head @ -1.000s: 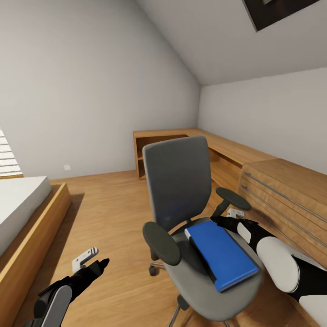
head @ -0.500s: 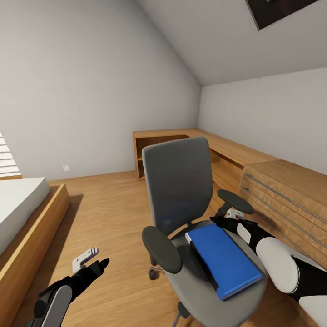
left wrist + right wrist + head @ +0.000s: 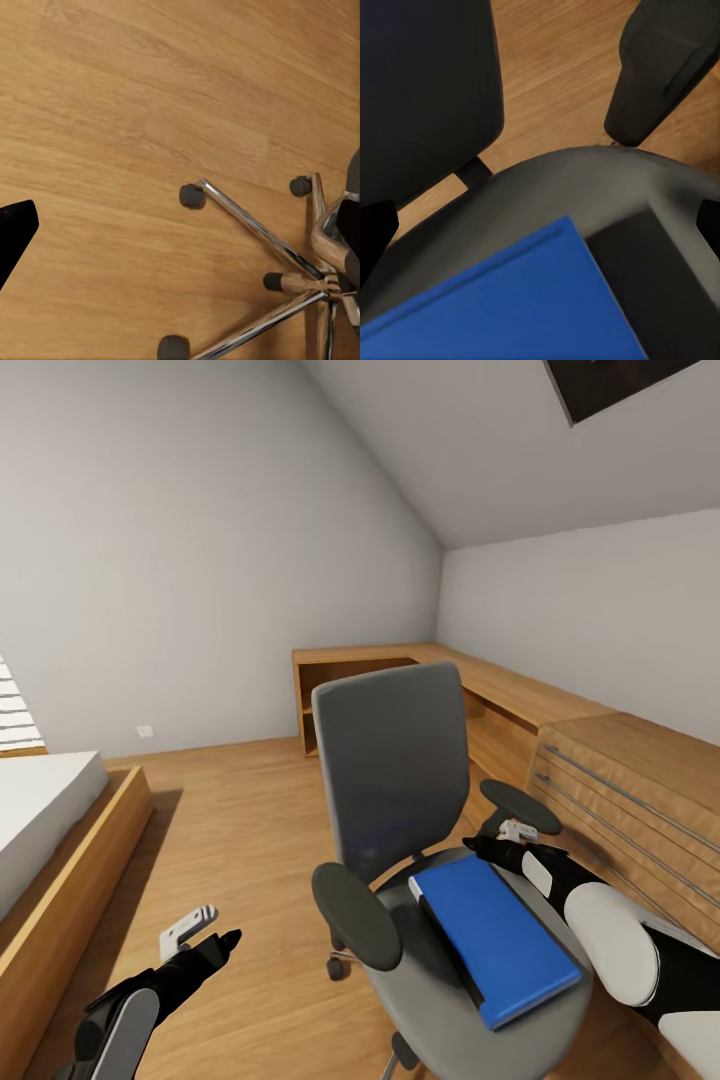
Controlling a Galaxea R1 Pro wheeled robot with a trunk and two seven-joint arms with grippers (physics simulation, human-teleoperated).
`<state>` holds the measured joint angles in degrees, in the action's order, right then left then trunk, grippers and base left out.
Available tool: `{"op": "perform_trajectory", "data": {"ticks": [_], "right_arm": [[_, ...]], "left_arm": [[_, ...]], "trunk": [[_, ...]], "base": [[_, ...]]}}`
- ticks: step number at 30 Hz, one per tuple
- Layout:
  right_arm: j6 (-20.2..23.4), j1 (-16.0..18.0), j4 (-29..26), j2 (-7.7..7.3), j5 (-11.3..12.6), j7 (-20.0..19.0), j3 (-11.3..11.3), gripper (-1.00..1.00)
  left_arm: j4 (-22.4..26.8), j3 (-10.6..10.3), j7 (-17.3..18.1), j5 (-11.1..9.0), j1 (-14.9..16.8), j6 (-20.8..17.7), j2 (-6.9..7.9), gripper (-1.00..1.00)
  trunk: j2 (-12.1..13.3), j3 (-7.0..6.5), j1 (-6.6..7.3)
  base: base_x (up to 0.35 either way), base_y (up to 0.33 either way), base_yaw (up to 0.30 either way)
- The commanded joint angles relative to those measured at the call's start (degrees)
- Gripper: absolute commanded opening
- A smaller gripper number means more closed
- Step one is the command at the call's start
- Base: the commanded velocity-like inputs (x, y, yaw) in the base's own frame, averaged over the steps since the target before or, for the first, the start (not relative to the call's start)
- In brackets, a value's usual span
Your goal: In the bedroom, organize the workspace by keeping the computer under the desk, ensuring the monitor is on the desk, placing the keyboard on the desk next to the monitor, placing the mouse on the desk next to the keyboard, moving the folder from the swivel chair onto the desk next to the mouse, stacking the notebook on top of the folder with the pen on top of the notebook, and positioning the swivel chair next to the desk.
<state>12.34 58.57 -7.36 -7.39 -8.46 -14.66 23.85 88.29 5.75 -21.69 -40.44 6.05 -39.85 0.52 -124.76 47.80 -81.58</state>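
Observation:
The grey swivel chair (image 3: 390, 760) stands right in front of me, its back turned away. On its seat lies the blue folder (image 3: 495, 935), dark spine edge toward the left armrest. My right gripper (image 3: 492, 840) is open at the folder's far corner, beside the chair's right armrest (image 3: 518, 805). In the right wrist view its fingertips (image 3: 375, 232) frame the folder (image 3: 510, 300) and the seat. My left gripper (image 3: 205, 932) hangs open over the floor left of the chair; the chrome base (image 3: 300, 277) with casters lies below it. The desk, computer, monitor, keyboard, mouse, notebook and pen are out of view.
A light wooden drawer cabinet (image 3: 620, 780) runs along the right wall and joins a low wooden shelf unit (image 3: 350, 670) in the corner. A bed on a wooden frame (image 3: 60, 840) lies at the left. Wood floor (image 3: 250, 830) stretches between bed and chair.
I have moved slightly closer, so the chair and folder shift a little in my view. Both grippers hold their places.

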Motion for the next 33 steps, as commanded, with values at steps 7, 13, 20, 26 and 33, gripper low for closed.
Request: {"op": "perform_trajectory", "data": {"ticks": [7, 13, 20, 26, 33], "right_arm": [[0.3, 0.0, -0.1, 0.01, -0.6, -0.3, 0.5, 1.0], [0.3, 0.0, -0.1, 0.01, -0.6, -0.3, 0.5, 1.0], [0.3, 0.0, -0.1, -0.04, -0.7, -0.3, 0.5, 1.0], [0.3, 0.0, -0.1, -0.08, -0.7, -0.3, 0.5, 1.0], [0.3, 0.0, -0.1, -0.08, -0.7, -0.3, 0.5, 1.0]], "left_arm": [[0.1, 0.0, -0.5, -0.6, 0.0, -0.4, 0.01, 1.0], [0.2, 0.0, -0.5, -0.7, 0.1, -0.4, 0.01, 1.0], [0.2, 0.0, -0.5, -0.8, 0.0, -0.4, 0.01, 1.0], [0.2, 0.0, -0.5, -0.9, 0.0, -0.4, 0.01, 1.0], [0.2, 0.0, -0.5, -0.7, 0.0, -0.2, 0.01, 1.0]], "trunk": [[0.0, 0.06, 0.01], [0.0, 0.06, 0.01], [-2.0, 0.96, -1.09], [-3.2, 1.49, -1.75], [-5.6, 2.57, -3.07]], "base": [[0.011, 0.0, 0.0], [0.001, 0.0, 0.0], [0.0, 0.0, 0.0], [0.0, 0.0, 0.0], [0.0, 0.0, 0.0]]}}
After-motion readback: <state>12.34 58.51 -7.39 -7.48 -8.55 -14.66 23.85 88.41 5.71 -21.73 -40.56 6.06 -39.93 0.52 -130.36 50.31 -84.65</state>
